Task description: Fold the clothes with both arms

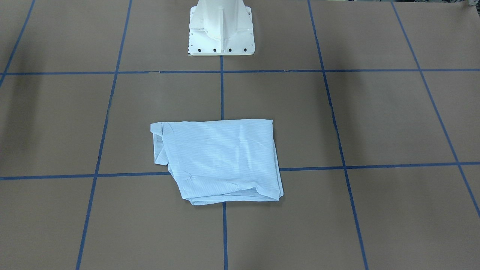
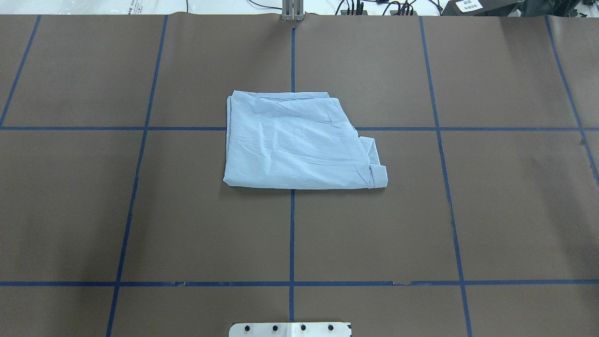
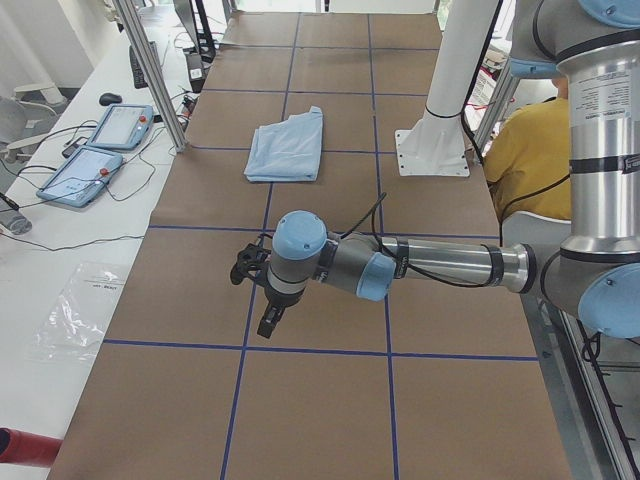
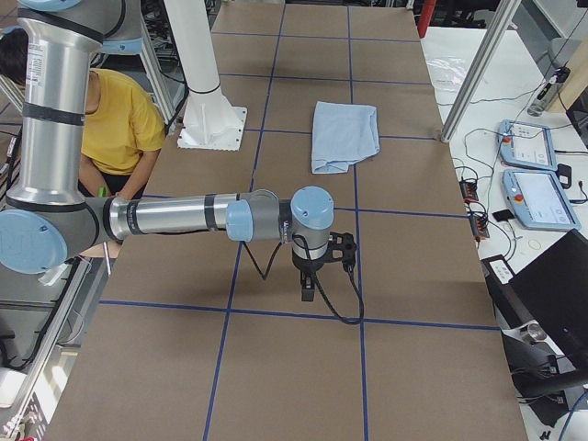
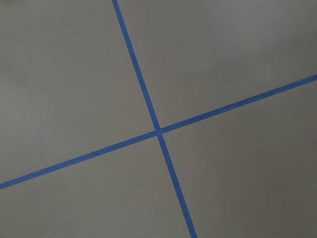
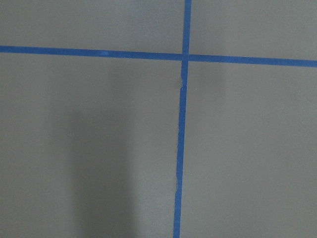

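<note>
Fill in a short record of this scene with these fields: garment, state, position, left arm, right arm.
garment: pale-blue striped shirt
state: folded into a compact, slightly wrinkled bundle
position: flat on the brown table, covering a blue tape crossing
left arm: stretched out over bare table, apart from the shirt
right arm: likewise, at the table's other end

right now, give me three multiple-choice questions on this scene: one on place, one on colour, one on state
1. The shirt lies: A on the white pedestal base; B across crossing blue tape lines; C at the table edge.
2. Its colour: A pale blue; B yellow; C red.
3. Its state: A spread out, sleeves wide; B folded compactly; C hanging from fingers.
Answers: 1 B, tape runs out from under it on every side; 2 A, all the exterior views agree; 3 B, layered edges show at its sides.
</note>
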### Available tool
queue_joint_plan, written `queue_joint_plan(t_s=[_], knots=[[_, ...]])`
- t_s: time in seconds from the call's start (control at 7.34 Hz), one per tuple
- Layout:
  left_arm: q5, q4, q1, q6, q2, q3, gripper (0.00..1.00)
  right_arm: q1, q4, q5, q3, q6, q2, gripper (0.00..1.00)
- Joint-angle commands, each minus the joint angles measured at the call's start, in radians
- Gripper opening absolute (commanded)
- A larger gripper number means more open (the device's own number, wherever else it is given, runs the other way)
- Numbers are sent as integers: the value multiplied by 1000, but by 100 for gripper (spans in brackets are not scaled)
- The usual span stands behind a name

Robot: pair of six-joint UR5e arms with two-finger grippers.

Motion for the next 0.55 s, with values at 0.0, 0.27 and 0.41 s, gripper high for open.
queue_joint_plan(t_s=[0.0,0.27,0.41], knots=[[6,1,-2,-2,-8,-9,100,-1,-7,2,-4,5,8,100],[-5,-2,-4,0,5,-16,100,-1,1,-3,-14,9,6,100],[1,-6,-2,1,5,-18,100,-1,3,-4,-14,14,5,100]])
